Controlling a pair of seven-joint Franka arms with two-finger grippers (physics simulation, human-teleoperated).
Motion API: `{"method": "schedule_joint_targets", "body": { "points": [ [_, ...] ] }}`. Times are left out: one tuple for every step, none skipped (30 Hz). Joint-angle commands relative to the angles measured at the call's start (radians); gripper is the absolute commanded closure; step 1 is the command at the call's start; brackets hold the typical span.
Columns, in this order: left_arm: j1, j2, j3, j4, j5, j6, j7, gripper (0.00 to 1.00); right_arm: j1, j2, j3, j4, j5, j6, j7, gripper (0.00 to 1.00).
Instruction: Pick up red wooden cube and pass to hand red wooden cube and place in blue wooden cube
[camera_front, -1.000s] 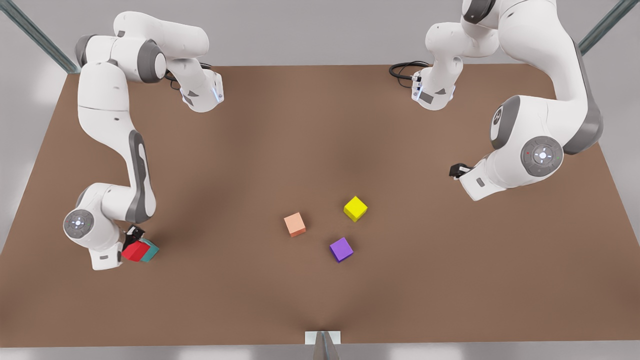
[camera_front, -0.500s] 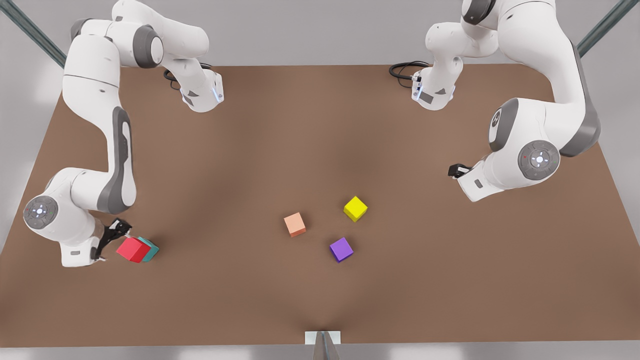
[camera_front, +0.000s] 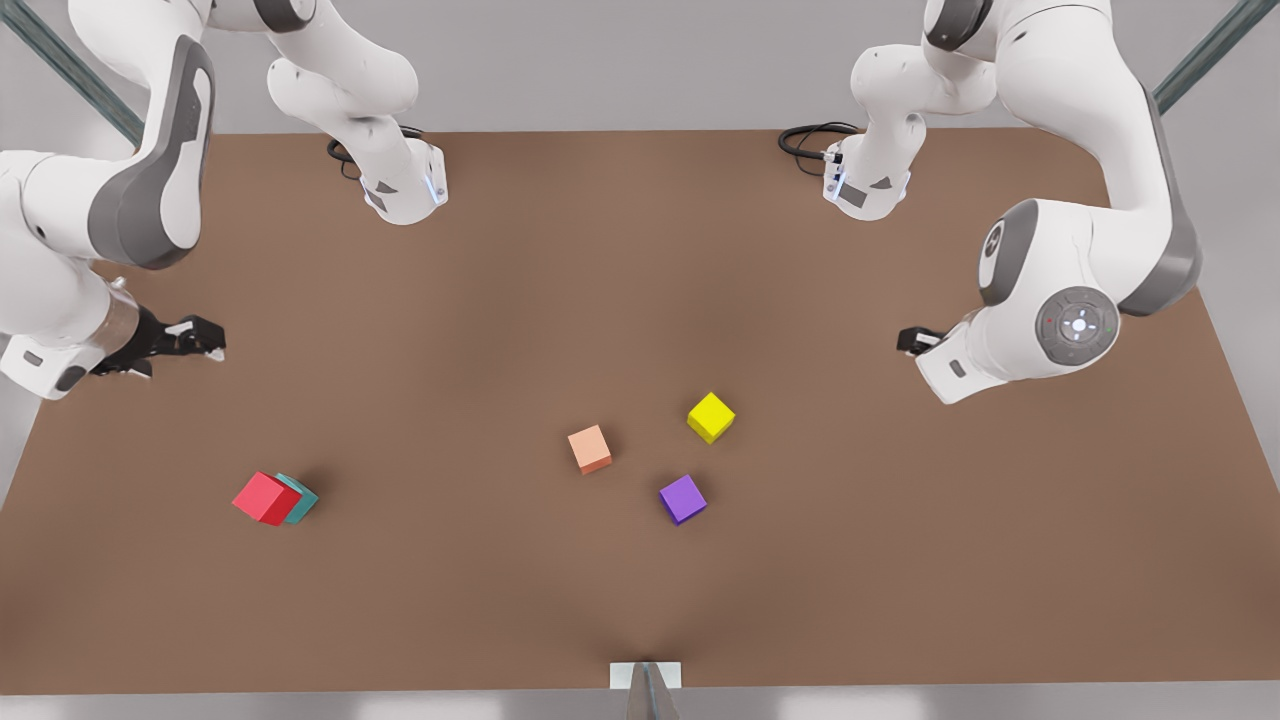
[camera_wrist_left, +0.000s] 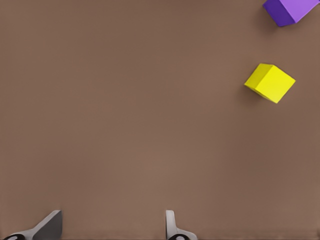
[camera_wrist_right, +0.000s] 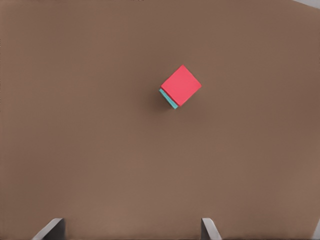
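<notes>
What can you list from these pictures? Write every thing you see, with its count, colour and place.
red wooden cube: one, bright red, on top of the blue wooden cube, at the front view's left
blue wooden cube: one, teal, under the red one, mostly covered
salmon cube: one, pale orange, mid-table
yellow cube: one, yellow, to the front view's right of the salmon cube
purple cube: one, purple, nearer the camera than the yellow cube
table: one, brown
right gripper: one, black fingers open, at the front view's left edge, apart from the stack
left gripper: one, fingers open, at the front view's right, waiting
</notes>
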Motion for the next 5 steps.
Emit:
{"method": "schedule_joint_targets", "body": {
  "points": [
    [0.005, -0.001, 0.0, -0.001, 0.0, -0.019, -0.001, 0.0, 0.003, -0.001, 0.004, 0.011, 0.021, -0.067, 0.549, 0.0],
    [0.003, -0.001, 0.0, 0.001, 0.0, -0.02, -0.003, 0.0, 0.003, 0.008, 0.004, 0.036, 0.022, -0.087, 0.547, 0.0],
    [0.002, -0.001, 0.0, 0.001, 0.0, -0.019, -0.003, 0.0, 0.003, 0.011, 0.004, 0.043, 0.021, -0.092, 0.547, 0.0],
    [0.002, -0.001, 0.0, 0.001, 0.0, -0.02, -0.003, 0.0, 0.001, 0.011, 0.008, 0.045, 0.021, -0.092, 0.546, 0.0],
    [0.002, -0.001, 0.0, 0.001, 0.0, -0.019, -0.003, 0.0, -0.016, 0.009, 0.036, 0.046, 0.019, -0.092, 0.544, 0.0]
  ]
}}
